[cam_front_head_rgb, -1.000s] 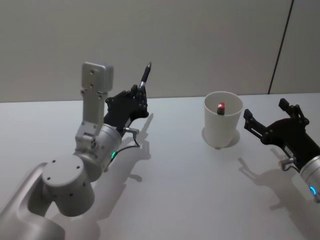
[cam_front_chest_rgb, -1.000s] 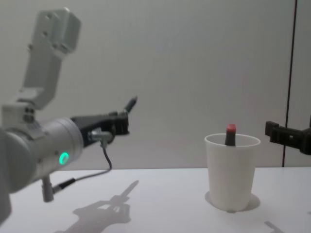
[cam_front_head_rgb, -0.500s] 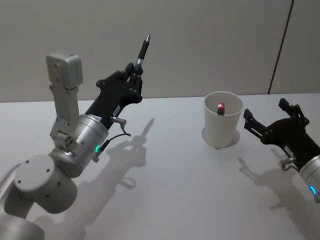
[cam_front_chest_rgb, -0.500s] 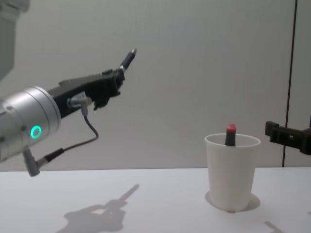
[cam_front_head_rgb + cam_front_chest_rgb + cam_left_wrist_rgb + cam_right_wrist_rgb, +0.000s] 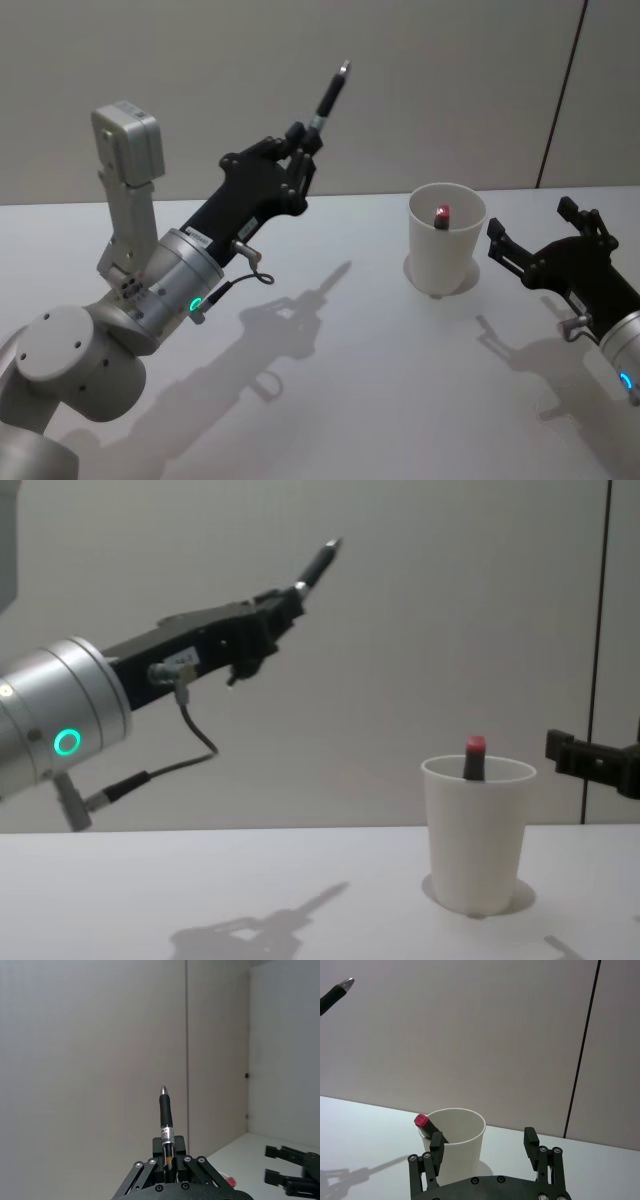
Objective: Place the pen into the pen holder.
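At the right edge of the head view, the right gripper [image 5: 533, 222] is held wide open and empty, just beside the pen holder [image 5: 447, 248]. The holder stands upright on the table [image 5: 380, 380], right of centre, with a red-capped object [image 5: 442, 213] inside. Upper left of centre, the pen [image 5: 328, 92] is clamped by the left gripper [image 5: 303, 152], its tip pointing up and right, well apart from the holder.

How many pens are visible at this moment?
2. One, a black pen, is raised in the left gripper, pointing up; one red-capped pen stands inside the pen holder. More could be hidden inside it. The right gripper is open beside it.
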